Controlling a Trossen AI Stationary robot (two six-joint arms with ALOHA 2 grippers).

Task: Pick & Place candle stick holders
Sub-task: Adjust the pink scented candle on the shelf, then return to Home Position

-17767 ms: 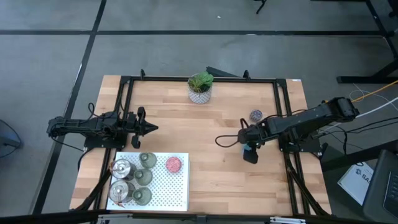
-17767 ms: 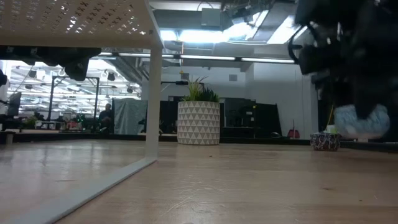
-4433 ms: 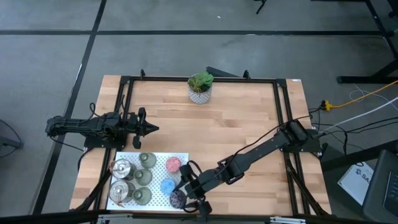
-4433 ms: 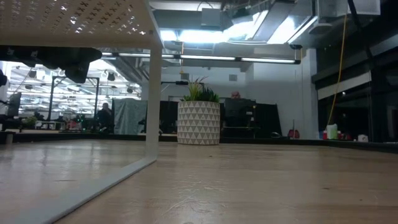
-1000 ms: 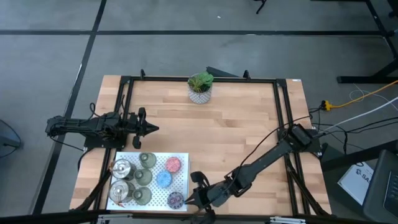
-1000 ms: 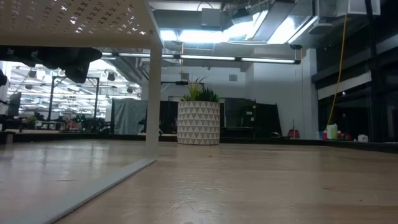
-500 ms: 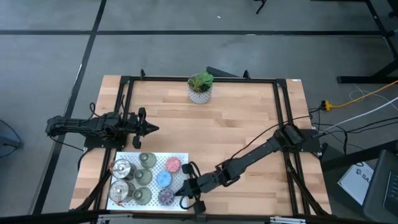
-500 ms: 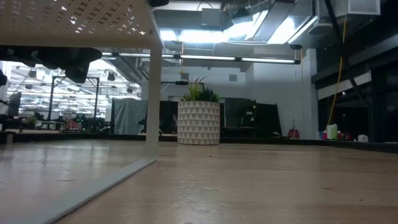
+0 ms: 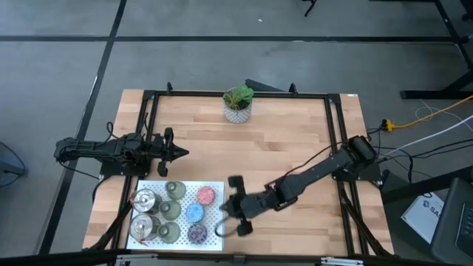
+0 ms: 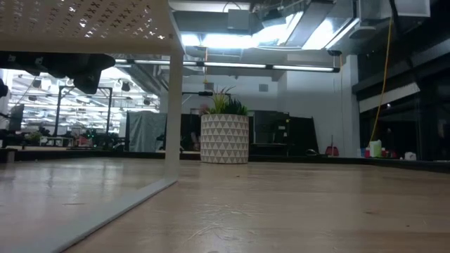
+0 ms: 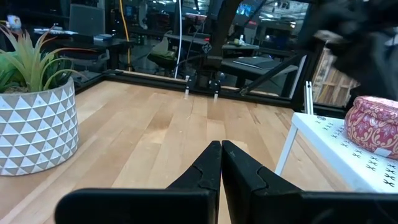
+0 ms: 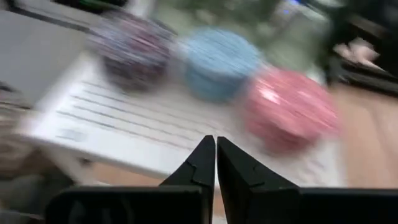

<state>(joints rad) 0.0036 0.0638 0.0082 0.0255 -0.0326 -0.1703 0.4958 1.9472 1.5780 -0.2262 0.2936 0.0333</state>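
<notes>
The candle stick holders stand on a white perforated stand (image 9: 214,222) at the table's near left. There are two silver ones (image 9: 145,200), three olive-grey ones (image 9: 175,191), a pink one (image 9: 205,196), a blue one (image 9: 194,213) and a speckled purple one (image 9: 197,233). My right gripper (image 9: 225,210) hovers shut and empty just off the stand's right edge, pointing at it. In its wrist view (image 12: 216,155) the purple (image 12: 130,46), blue (image 12: 217,59) and pink (image 12: 289,109) holders lie ahead. My left gripper (image 9: 181,153) waits shut at the table's left, behind the stand.
A green plant in a white patterned pot (image 9: 237,103) stands at the far middle of the table. A black frame (image 9: 332,133) runs along the table's sides. The stand's leg (image 10: 172,119) shows in the low view. Bare wood lies to the right of the stand.
My right gripper, now shut, first went left along the near edge toward the stand. It then drew back toward the far side and rose. The purple holder now sits a little farther left on the stand than a second ago.
</notes>
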